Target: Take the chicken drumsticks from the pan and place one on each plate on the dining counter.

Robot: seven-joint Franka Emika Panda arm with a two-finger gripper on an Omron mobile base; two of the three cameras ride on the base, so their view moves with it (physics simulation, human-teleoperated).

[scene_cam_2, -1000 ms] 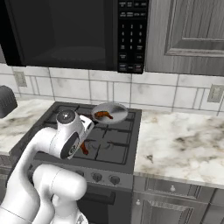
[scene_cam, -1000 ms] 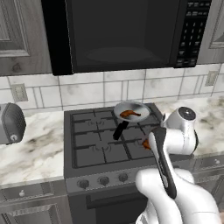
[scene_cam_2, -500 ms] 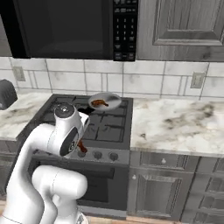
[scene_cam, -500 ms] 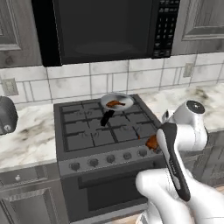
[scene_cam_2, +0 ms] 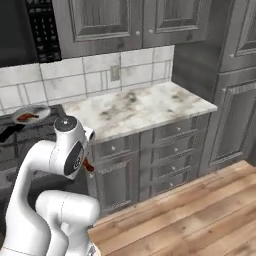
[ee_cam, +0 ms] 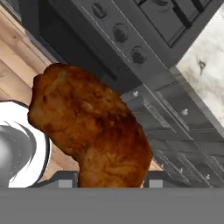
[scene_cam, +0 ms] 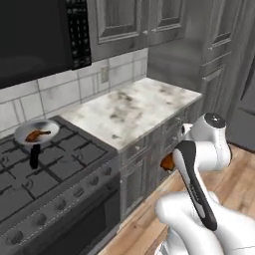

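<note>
Drumstick sits clamped in your gripper, hanging beside the lower cabinet drawers off the stove's front edge. Its twin lies in the pan on the back burner. You have open wood floor to the right.

2 base views behind — hand close-up.

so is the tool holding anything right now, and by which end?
Yes. The tool holds one chicken drumstick, gripped at its lower end in the hand view; which end of the drumstick that is cannot be told. The other drumstick lies in the pan.
</note>
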